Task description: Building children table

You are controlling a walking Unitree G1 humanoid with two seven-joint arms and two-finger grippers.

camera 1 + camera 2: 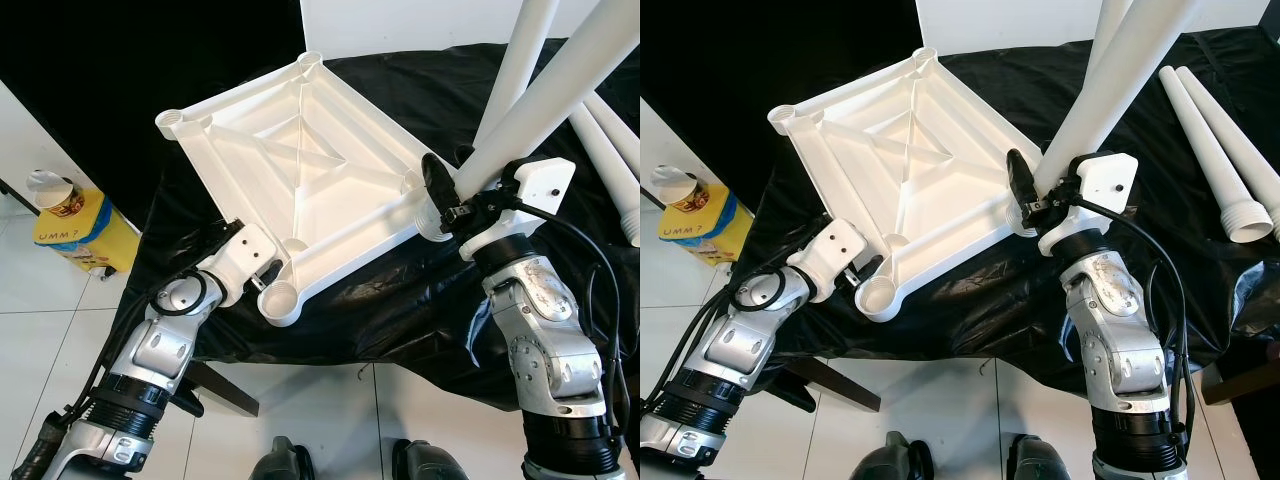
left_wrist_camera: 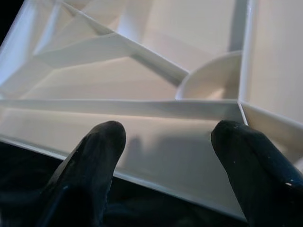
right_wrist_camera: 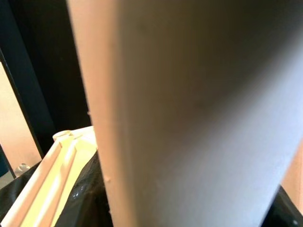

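The right gripper (image 1: 1032,200) clasps a white table leg (image 1: 1110,95) at the upturned tabletop's (image 1: 900,150) corner socket. The left gripper (image 2: 165,142), fingers parted, moves beside its rim. The leg should stay square while seating.

A table draped in black cloth (image 1: 400,310) carries an upturned white tabletop (image 1: 300,160) between both grippers, with loose white legs (image 1: 1210,140) beyond the right gripper (image 1: 1025,205).

White tabletop (image 1: 300,165) upside down, leg (image 1: 560,85) upright
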